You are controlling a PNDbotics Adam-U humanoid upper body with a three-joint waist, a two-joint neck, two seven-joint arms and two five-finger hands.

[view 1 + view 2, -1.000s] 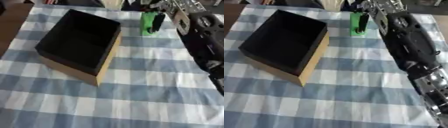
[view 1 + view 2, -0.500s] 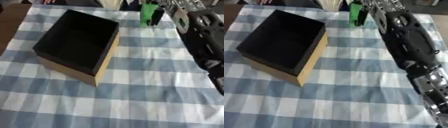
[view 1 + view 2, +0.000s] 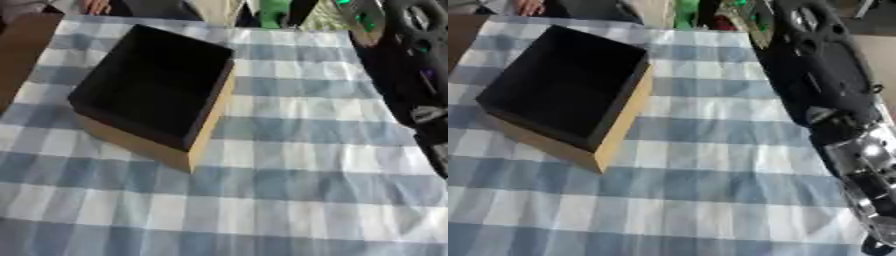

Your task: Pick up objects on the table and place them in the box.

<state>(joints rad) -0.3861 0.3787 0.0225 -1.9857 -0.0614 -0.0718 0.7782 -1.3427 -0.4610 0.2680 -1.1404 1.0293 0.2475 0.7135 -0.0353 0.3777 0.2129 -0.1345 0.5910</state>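
One black-lined cardboard box (image 3: pixel 153 95) w/ nothing visible inside, table's far-left; right hand (image 3: pixel 750 17) holds green object (image 3: pixel 273 11) up.

**Box left, arm right, green object at the far edge**

The box (image 3: pixel 153 92) sits on the cloth (image 3: pixel 289 165) that covers the bench, left of centre and turned askew, its open top facing up. Nothing shows inside it. The right arm (image 3: pixel 815 85) runs along the right side of the bench, from the near right corner up toward the far edge. At the far edge, above and to the right of the box, a green object hangs in the air, held by the right hand (image 3: pixel 363 20), well apart from the box. The near half of the cloth lies before the box.
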